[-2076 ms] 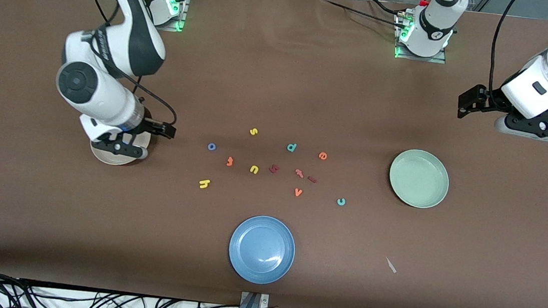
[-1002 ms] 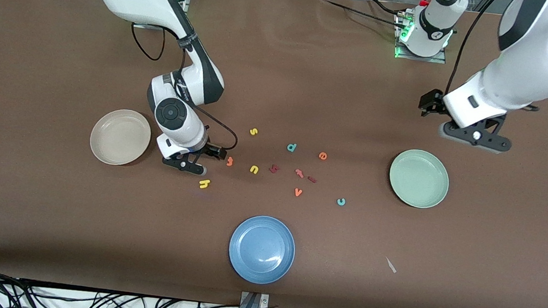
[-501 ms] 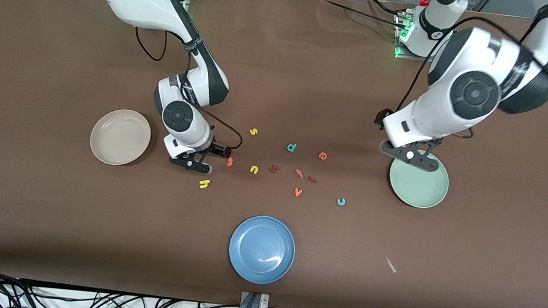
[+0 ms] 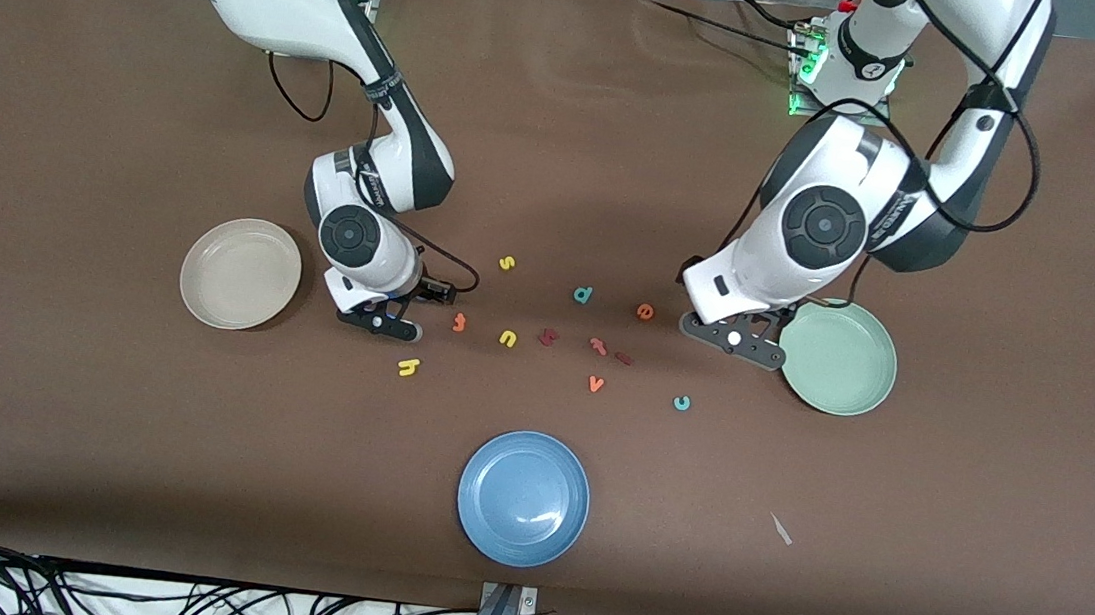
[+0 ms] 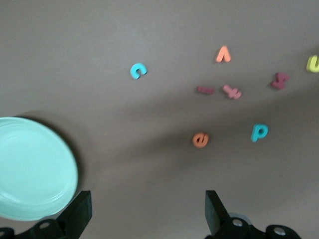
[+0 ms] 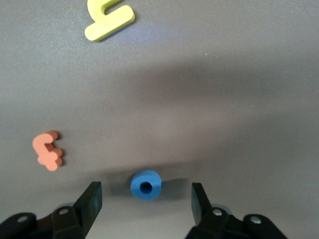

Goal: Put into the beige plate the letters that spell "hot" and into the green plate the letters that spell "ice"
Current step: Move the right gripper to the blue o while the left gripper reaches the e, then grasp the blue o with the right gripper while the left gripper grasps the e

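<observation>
We see the blue "o" [image 6: 146, 184] on the table between the parted fingers of the right gripper [image 6: 146, 199] (not yet touching it), near the beige plate [image 4: 240, 273]. The left gripper [image 5: 144, 209], spread wide, hangs beside the green plate [image 4: 838, 357].

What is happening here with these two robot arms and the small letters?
The right claw is low over the table with the blue "o" between its open fingers, not yet gripped. The left claw, open and empty, is over the table beside the green plate, close to the orange "e". The beige plate and the green plate hold nothing; the other letters lie loose on the table.
</observation>
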Controlling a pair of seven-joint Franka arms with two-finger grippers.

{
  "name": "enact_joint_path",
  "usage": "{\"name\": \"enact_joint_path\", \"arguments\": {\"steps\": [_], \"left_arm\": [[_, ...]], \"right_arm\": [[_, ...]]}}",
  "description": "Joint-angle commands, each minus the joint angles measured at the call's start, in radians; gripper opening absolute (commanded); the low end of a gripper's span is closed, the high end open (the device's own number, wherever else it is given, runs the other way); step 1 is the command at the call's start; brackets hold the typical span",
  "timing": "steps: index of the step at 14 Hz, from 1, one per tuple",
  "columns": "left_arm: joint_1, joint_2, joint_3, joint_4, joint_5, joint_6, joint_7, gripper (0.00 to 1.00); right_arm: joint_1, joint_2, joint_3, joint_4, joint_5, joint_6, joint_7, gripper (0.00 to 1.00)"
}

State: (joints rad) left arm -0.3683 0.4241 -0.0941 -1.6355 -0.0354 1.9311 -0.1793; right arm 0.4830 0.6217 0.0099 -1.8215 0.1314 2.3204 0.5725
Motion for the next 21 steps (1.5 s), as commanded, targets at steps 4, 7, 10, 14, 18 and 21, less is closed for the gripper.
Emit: {"name": "enact_joint_path", "arguments": {"steps": [4, 7, 10, 14, 18, 21], "left_arm": [[-0.067, 0.125, 0.007, 0.023, -0.046, 0.113, -0.043, 0.94], [-0.104, 0.183, 0.007, 0.013, -0.043, 0.210, -0.054, 0.91], [-0.109, 0.205, 0.007, 0.005, -0.040, 0.226, -0.054, 0.90], [-0.118, 0.212, 0.007, -0.069, -0.038, 0.311, -0.054, 0.85], [-0.121, 0.220, 0.007, -0.124, -0.038, 0.377, -0.054, 0.66], [-0.133, 0.234, 0.007, -0.126, -0.035, 0.387, -0.055, 0.49]], "right_arm": [[-0.015, -0.042, 0.002, -0.055, 0.034, 0.027, -0.048, 0.77], [-0.015, -0.031, 0.004, -0.055, 0.034, 0.059, -0.049, 0.74], [-0.015, -0.022, 0.008, -0.055, 0.034, 0.066, -0.048, 0.73], [-0.012, -0.013, 0.010, -0.055, 0.034, 0.080, -0.045, 0.71], [-0.007, 0.000, 0.013, -0.055, 0.034, 0.100, -0.040, 0.66], [-0.006, 0.001, 0.013, -0.053, 0.034, 0.099, -0.043, 0.59]]}}
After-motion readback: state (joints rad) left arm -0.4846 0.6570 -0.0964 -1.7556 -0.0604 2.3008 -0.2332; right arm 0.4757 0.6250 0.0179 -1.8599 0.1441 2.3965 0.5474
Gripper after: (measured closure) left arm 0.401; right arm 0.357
